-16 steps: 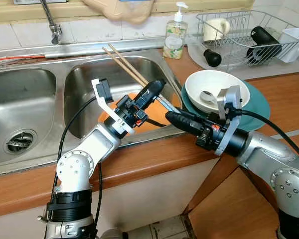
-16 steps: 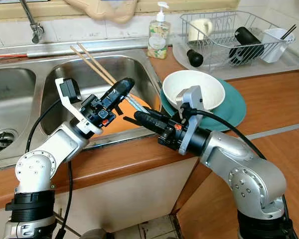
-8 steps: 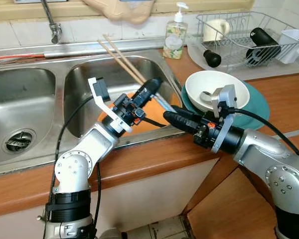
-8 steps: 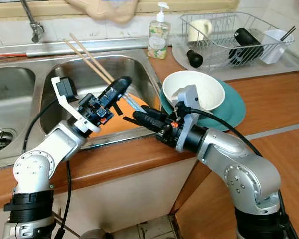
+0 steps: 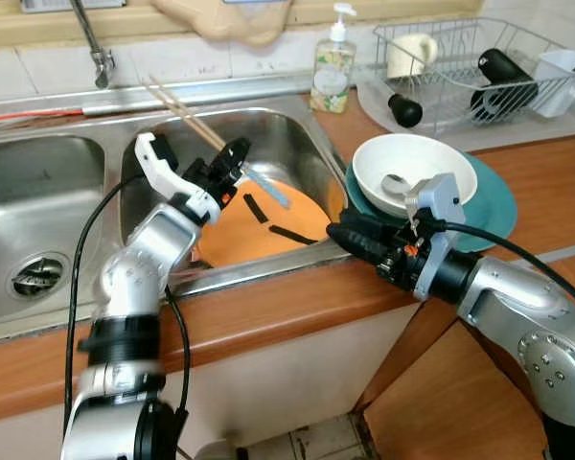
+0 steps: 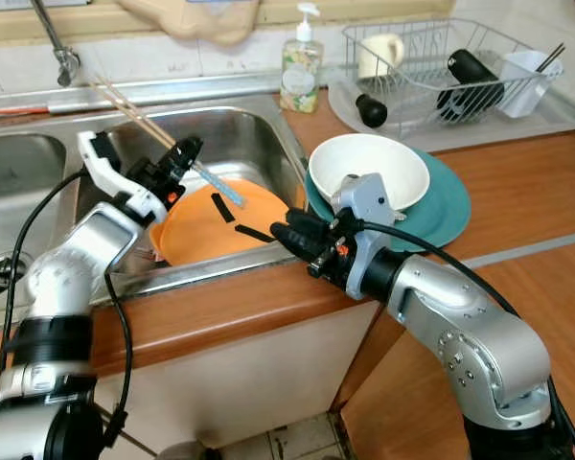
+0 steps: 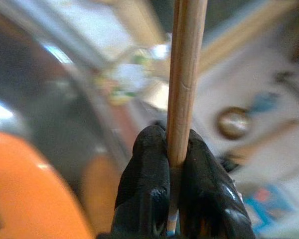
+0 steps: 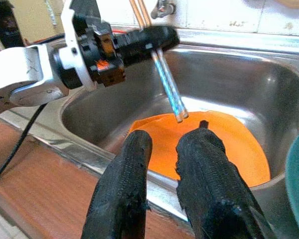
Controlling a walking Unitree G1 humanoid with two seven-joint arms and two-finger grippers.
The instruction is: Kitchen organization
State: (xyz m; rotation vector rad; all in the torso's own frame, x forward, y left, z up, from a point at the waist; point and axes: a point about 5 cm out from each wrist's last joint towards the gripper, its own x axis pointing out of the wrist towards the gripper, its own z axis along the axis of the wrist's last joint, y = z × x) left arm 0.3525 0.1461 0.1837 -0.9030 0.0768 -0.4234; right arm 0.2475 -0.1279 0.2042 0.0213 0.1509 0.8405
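My left gripper (image 5: 232, 163) is shut on a pair of wooden chopsticks (image 5: 187, 113) with pale metal tips, held slanted over the right sink basin (image 5: 287, 134). The left wrist view has the fingertips (image 7: 148, 149) pinched on the chopsticks (image 7: 185, 74). Below them an orange plate (image 5: 240, 235) lies in the basin. My right gripper (image 5: 343, 235) is open at the counter edge by the basin's right rim, empty, and points toward the chopstick tips (image 8: 169, 94). Its fingers (image 8: 122, 189) stand apart above the plate (image 8: 229, 149).
A white bowl (image 5: 417, 158) holding a spoon (image 5: 400, 185) sits on a teal plate (image 5: 494, 206) right of the sink. A soap bottle (image 5: 333, 67) and a dish rack (image 5: 479, 67) stand behind. The faucet (image 5: 94, 48) rises at the back left.
My left gripper has swung left and back over the basin with the chopsticks, away from the right gripper. The orange plate is now more exposed. The right gripper has barely moved.
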